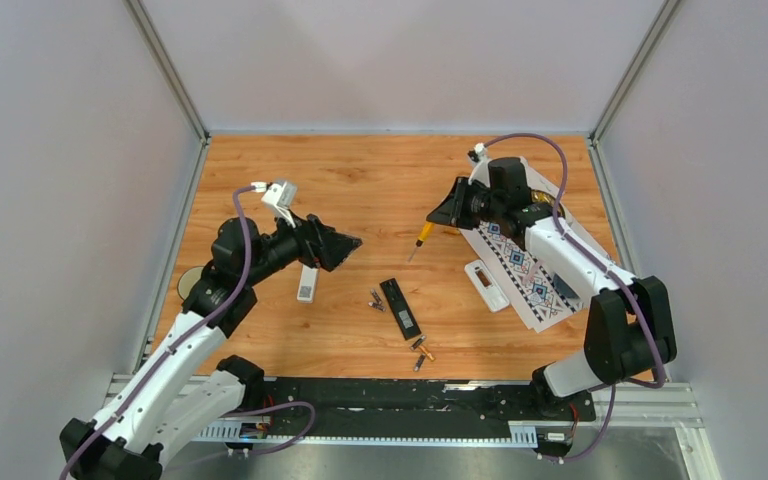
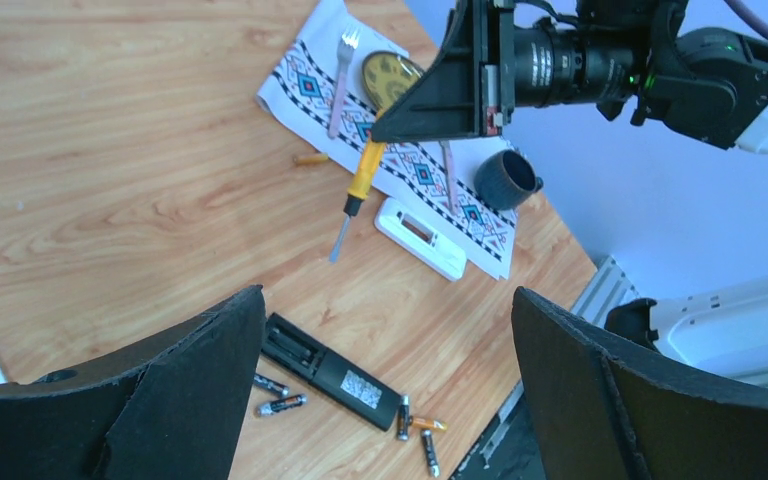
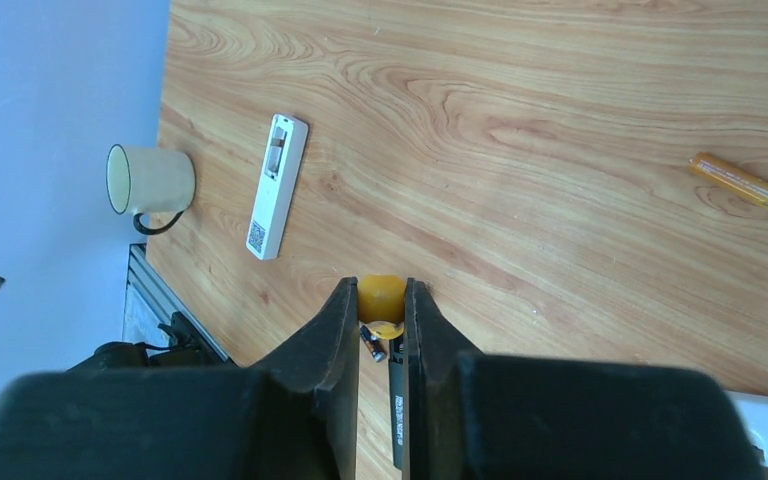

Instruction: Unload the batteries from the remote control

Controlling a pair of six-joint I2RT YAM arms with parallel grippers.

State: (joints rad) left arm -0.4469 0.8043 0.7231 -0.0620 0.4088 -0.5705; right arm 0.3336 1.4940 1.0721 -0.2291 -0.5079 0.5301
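Observation:
The black remote (image 1: 400, 308) lies back up in the middle of the table, its battery bay uncovered (image 2: 330, 372). Two dark batteries (image 1: 375, 298) lie beside its far end (image 2: 272, 394). Three more batteries (image 1: 422, 352), one of them orange, lie at its near end (image 2: 415, 425). Another orange battery (image 3: 740, 182) lies apart near the placemat. My left gripper (image 1: 348, 243) hovers open and empty left of the remote (image 2: 388, 292). My right gripper (image 1: 440, 220) is shut on the yellow-handled screwdriver (image 1: 421, 238), its handle between the jaws (image 3: 381, 295).
A white remote (image 1: 307, 283) lies under my left arm. A second white remote (image 1: 486, 285) lies by the patterned placemat (image 1: 525, 270), which carries a fork (image 2: 340, 70), a coaster and a dark cup (image 2: 507, 180). A cream mug (image 3: 150, 180) stands at the left edge.

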